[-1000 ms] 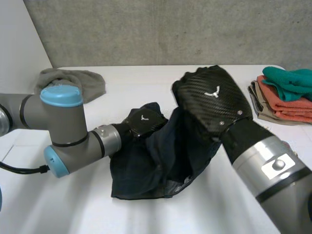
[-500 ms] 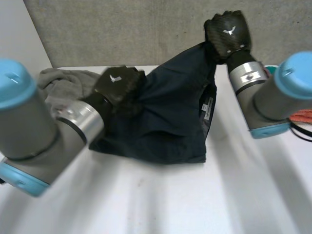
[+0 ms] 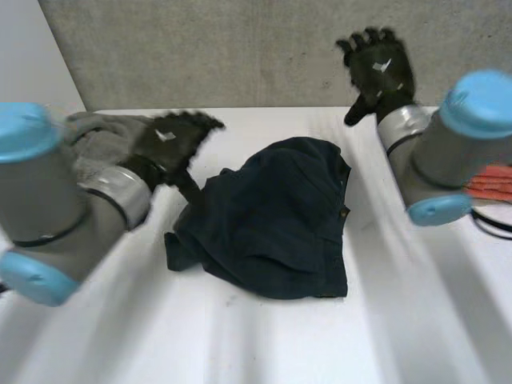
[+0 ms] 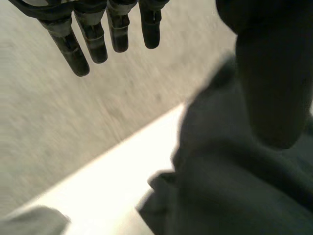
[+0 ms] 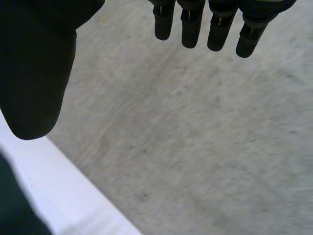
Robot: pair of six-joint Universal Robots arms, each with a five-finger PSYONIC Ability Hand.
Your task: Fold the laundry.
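Grey arms [image 3: 48,204] are capped in light blue; the black left hand [image 3: 172,140] and right hand [image 3: 376,70] are each marked with a white emblem.

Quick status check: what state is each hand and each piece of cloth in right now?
Left hand: open, fingers straight, holding nothing.
Right hand: open, fingers straight, holding nothing.
Dark garment: rumpled on the table, unfolded, held by neither hand.
Grey cloth: crumpled at the table's far left corner.

White table [image 3: 264,344], rough grey concrete wall [image 3: 240,48] right behind its far edge, plain pale side wall [image 3: 28,56] to the left, crumpled grey cloth [image 3: 96,144] at the table's far left corner, orange folded cloth [image 3: 496,184] near its right edge
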